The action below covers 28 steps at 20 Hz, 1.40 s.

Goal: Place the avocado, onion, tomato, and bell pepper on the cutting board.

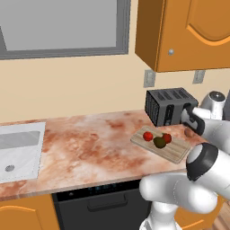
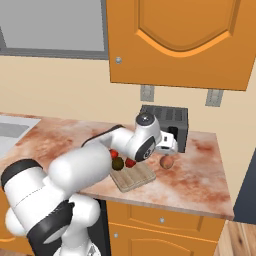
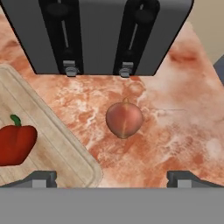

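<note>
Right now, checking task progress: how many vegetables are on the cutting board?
3: a tomato, the avocado and a bell pepper clustered on the cutting board. The onion lies on the counter.

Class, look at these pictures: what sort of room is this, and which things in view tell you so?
A kitchen, a rendered one. A sink is set in a marbled counter, a black toaster stands against the wall, and vegetables lie on a wooden cutting board under orange cabinets.

My arm (image 2: 85, 167) is built of glossy white, rounded segments, fat as sausages, joined by dark grey-black bands at the joints. A round dark cap with a small pale disc sits on my wrist joint. My gripper (image 3: 112, 177) ends in two small grey, blocky fingertips (image 3: 41, 178).
</note>
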Available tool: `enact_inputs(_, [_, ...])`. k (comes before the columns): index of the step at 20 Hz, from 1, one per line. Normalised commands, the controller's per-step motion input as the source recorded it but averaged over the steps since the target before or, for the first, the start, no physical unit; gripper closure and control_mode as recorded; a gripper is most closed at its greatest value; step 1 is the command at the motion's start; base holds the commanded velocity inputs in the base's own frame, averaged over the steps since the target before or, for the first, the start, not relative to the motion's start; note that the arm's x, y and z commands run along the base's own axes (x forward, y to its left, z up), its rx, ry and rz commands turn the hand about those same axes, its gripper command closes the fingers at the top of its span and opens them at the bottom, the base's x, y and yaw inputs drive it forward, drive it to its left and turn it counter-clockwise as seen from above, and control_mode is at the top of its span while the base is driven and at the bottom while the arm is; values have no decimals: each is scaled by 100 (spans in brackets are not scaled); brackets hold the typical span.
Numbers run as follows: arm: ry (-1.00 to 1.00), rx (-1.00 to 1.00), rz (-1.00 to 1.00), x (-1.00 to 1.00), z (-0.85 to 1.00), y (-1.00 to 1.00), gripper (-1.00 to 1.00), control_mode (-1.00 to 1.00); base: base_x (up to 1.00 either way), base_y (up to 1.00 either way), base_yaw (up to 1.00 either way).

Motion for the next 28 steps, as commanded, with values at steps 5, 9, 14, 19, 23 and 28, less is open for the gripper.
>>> enact_inputs(5, [4,0,-1,11,-23,-22,-100,-100,0,0,0])
enact_inputs(9, [5,0,0,10,-29,-1,-100,-100,0,0,0])
enact_inputs(14, [3,0,0,7,-17,0,-100,-100,0,0,0])
enact_inputs(19, [2,0,0,11,-3,0,-100,-100,0,0,0])
enact_inputs(23, [3,0,0,18,-1,0,-100,-100,0,0,0])
enact_inputs(28, [6,0,0,26,-10,0,-100,-100,0,0,0])
